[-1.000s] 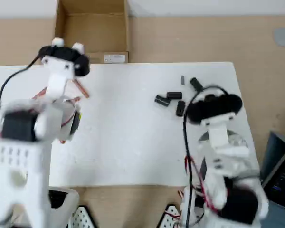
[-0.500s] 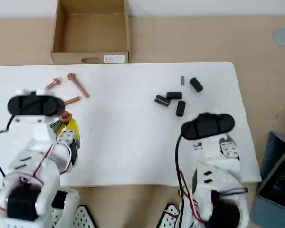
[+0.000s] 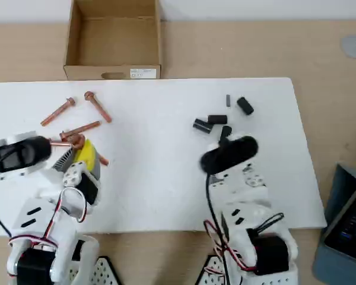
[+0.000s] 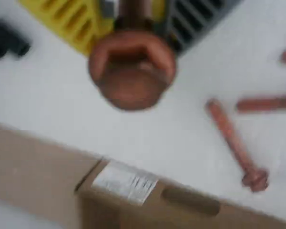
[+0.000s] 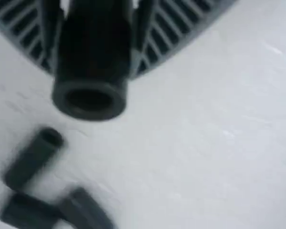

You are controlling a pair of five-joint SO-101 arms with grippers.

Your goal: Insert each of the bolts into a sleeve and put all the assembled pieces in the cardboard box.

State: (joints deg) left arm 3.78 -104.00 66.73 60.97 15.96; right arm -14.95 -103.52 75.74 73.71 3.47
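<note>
Toward the mat's [image 3: 166, 190] left side, the left gripper [image 4: 133, 16] is closed on a bolt [image 4: 132, 71], its shank hidden between the yellow and grey fingers [image 4: 66, 24], head facing the box [image 4: 190, 210], which the frame cuts off. Right of centre, the right gripper [image 5: 93, 28] clamps a sleeve [image 5: 89, 95], bore outward, rear end hidden, with blurred loose sleeves [image 5: 31, 157] just beyond. A broad stretch of mat runs between the arms; loose bolts [image 3: 98, 107] lie between the left gripper and the box.

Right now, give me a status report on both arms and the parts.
Left gripper shut on a bolt. Right gripper shut on a sleeve. Not yet joined, none in box. Nothing in the way.
</note>
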